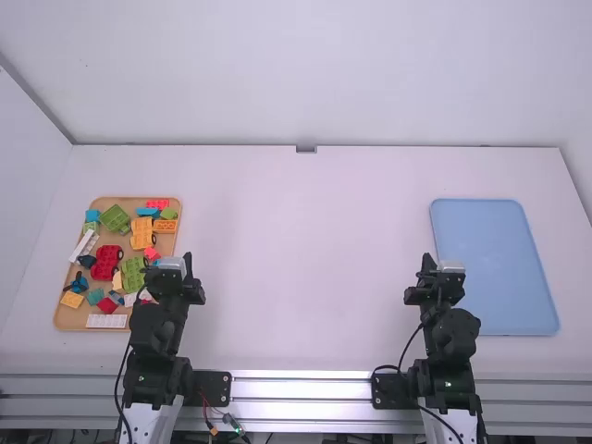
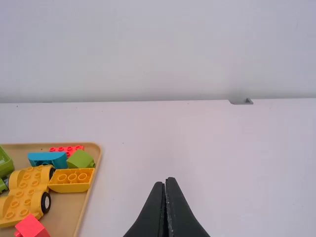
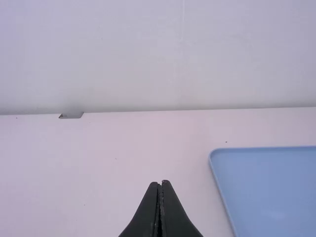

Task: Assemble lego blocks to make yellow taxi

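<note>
Over the near right edge of the tan tray is my left gripper (image 1: 188, 265); in its wrist view the left gripper (image 2: 165, 181) is shut with nothing between its fingers. My right gripper (image 1: 427, 263) is just left of the blue tray; in its wrist view the right gripper (image 3: 160, 183) is likewise shut and holds nothing. The tan tray holds a yellow wheeled base (image 1: 142, 233), also seen as a yellow wheeled base (image 2: 24, 193), beside a yellow block (image 2: 72, 180). Another yellow block (image 1: 72, 299) lies near the tray's lower left.
The tan tray (image 1: 61, 319) at the left also holds a red wheeled piece (image 1: 106, 263), green pieces (image 1: 115, 218), and blue and white blocks. A blue tray (image 1: 495, 268) lies at the right. Bare white table (image 1: 305, 259) stretches between the trays, with walls behind and left.
</note>
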You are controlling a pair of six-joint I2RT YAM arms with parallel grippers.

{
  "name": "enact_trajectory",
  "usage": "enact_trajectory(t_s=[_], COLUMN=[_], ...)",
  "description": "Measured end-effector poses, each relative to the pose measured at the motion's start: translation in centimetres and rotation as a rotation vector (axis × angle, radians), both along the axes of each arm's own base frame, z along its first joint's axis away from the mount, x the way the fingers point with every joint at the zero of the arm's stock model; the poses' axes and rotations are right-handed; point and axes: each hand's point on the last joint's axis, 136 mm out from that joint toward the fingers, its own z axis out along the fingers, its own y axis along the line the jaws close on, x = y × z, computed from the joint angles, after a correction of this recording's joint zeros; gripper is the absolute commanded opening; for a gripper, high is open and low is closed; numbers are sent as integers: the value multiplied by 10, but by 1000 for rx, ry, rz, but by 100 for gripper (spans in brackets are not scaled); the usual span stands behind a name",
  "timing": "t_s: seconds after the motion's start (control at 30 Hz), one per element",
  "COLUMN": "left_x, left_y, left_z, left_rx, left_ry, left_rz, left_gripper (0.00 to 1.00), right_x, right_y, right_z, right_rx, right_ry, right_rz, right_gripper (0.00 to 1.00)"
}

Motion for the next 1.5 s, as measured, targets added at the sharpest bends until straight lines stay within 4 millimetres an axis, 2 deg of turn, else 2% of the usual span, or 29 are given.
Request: enact_trajectory(t_s=[0.27,0.47,0.6,0.7,1.03,1.5], left_x=[0,1,2,4,15,47], left_y=[0,0,0,0,10,38], left_z=[0,-9,-5,6,28,62], left_rx=[0,0,0,1,-2,36], left_ry=[3,43,67,74,123,212], left_rz=[0,1,0,1,64,230], left_gripper=[3,8,12,18,33,61], right_x=[0,1,2,4,16,54], right_y=[0,0,0,-1,3,29], right_z=[0,-10,-8,0,26,64], right_rx=[0,-4,-6,-9,-28,-76], right_ry=[2,56,86,102,162,251], right_rz=[2,1,-1,-3,18,122], right_gripper=[3,8,13,18,34,62])
